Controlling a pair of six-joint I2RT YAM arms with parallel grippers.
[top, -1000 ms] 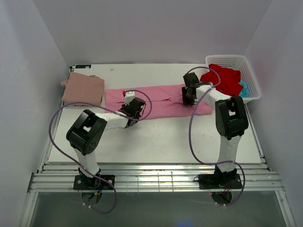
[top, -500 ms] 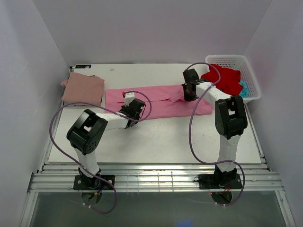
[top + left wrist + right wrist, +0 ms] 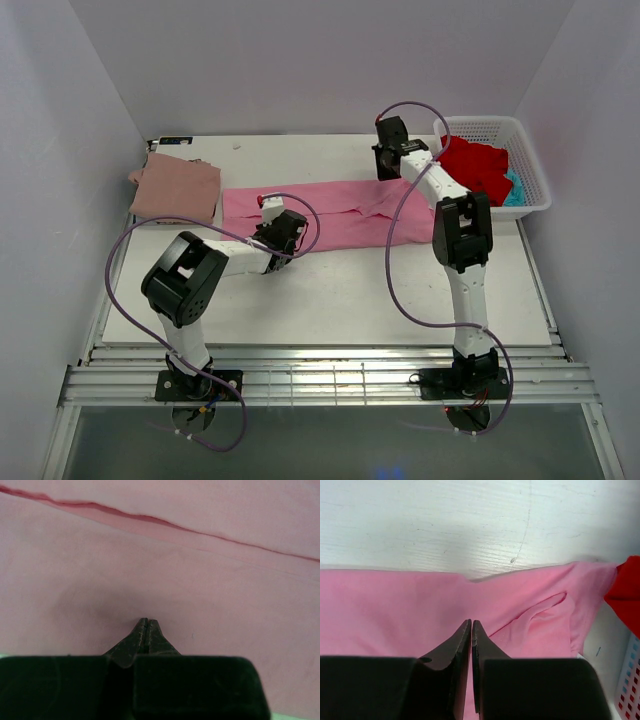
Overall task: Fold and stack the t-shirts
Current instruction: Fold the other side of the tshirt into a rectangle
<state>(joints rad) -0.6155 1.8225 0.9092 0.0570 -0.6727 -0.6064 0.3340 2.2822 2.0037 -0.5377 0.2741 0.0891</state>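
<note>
Right gripper (image 3: pixel 471 622) rose toward upper centre (jaws now pressed together).
Left gripper (image 3: pixel 144 621) stayed shut against the pink t-shirt (image 3: pixel 340 210).

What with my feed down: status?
Left hand shut, on pink shirt; right hand shut, above it. Basket near right hand, not touching.

I'm seeing the near strip of the table (image 3: pixel 340 295) lying open for travel in front of everything. The pink t-shirt (image 3: pixel 320 212) is spanning the middle, with the left gripper (image 3: pixel 144 625) sitting closed on it and the right gripper closed above it. The folded dusty rose t-shirt (image 3: pixel 176 188) is taking up the far left corner. The white basket (image 3: pixel 530 150), heaped with a red t-shirt (image 3: pixel 478 168), is crowding the far right, and the side walls (image 3: pixel 70 180) are hemming in both flanks.
</note>
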